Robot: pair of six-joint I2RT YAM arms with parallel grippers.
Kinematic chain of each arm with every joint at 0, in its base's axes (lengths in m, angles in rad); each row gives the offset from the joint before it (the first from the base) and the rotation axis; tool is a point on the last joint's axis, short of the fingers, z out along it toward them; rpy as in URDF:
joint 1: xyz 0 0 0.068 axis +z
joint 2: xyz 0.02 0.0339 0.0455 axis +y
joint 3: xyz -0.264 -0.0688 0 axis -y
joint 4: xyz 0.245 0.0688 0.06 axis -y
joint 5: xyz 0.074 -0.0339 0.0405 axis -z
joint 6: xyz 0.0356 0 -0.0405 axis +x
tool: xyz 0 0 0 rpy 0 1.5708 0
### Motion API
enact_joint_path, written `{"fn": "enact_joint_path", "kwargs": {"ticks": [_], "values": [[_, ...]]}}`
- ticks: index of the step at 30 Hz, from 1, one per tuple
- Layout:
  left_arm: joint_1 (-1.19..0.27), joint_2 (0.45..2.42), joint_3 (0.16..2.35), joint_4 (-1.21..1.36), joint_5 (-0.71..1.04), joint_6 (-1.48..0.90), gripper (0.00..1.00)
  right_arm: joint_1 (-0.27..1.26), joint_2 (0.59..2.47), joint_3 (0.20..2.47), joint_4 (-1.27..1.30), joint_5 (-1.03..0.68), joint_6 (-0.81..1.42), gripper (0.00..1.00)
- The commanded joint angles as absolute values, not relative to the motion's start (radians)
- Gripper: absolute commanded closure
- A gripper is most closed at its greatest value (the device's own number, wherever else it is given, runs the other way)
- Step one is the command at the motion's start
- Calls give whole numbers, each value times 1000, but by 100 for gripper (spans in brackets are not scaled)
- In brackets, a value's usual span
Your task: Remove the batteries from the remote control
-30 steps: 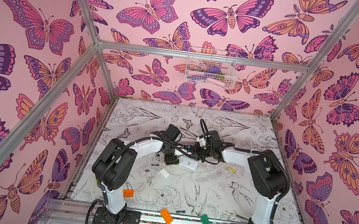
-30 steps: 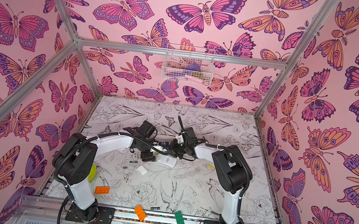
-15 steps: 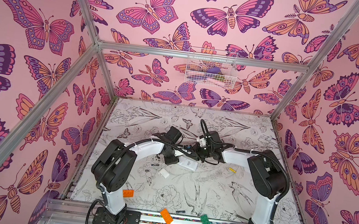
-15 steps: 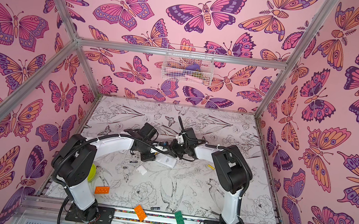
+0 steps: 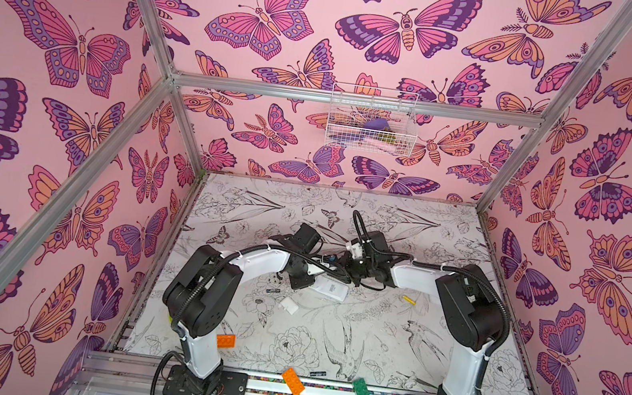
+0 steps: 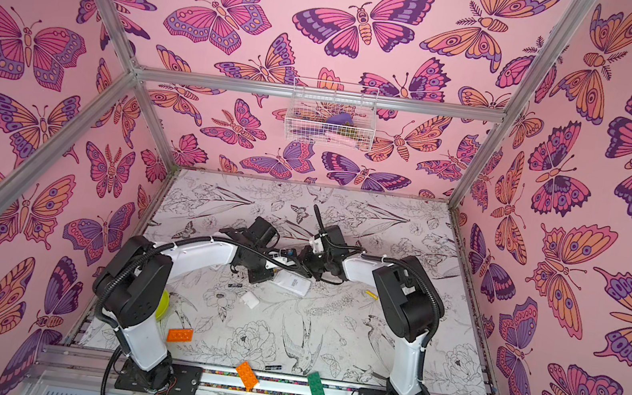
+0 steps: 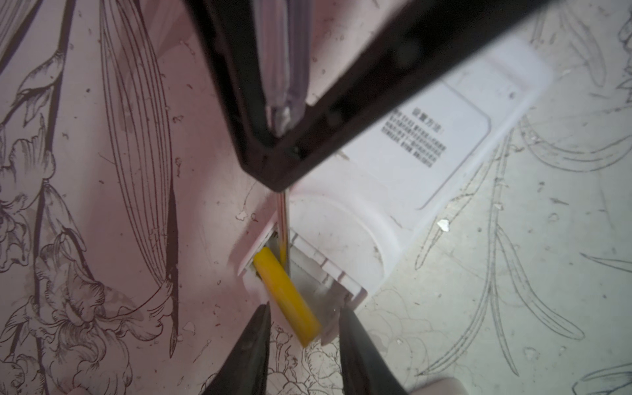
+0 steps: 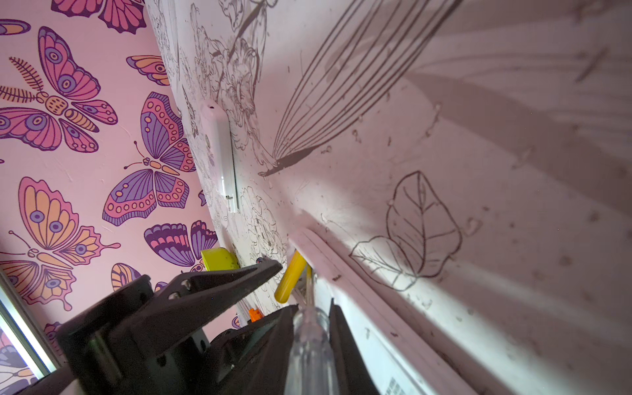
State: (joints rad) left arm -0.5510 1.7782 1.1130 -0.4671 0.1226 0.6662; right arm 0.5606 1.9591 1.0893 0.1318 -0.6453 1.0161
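- Yellow slim cylindrical battery (image 7: 285, 294) — tilted, with one end down in the open compartment of the white plastic remote control (image 7: 393, 191) and its free end poking out past the rim. The remote lies near the middle of the desk (image 5: 369, 340).
- Thin clear-handled metal tool (image 7: 283, 219) is clamped in the right gripper (image 8: 312, 318), its shaft wedged in beside the battery.
- Left gripper (image 7: 304, 307) straddles the battery's free end, jaws apart, no contact visible.
- Pinch squarely across the cylinder's sides, clear of the compartment wall beside one finger.
- Hold the tool as a prop until the pinch is firm, then draw along the battery's axis — a sideways tug would likely drag the remote.
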Motion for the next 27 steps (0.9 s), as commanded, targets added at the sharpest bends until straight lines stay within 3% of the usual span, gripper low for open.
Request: {"fn": "enact_joint_path", "kwargs": {"ticks": [1,7,16,27], "values": [[-553,1795,1095,-437,95,639,65,571,1980,1091,100,-621,992,100],[-545,1788,1081,-413,90,631,76,571,1967,1080,106,-619,989,100],[-546,1746,1084,-444,58,649,100,565,1927,1071,88,-609,982,100],[-502,1596,1063,-462,69,612,100,492,1658,983,-16,-507,896,100]]}}
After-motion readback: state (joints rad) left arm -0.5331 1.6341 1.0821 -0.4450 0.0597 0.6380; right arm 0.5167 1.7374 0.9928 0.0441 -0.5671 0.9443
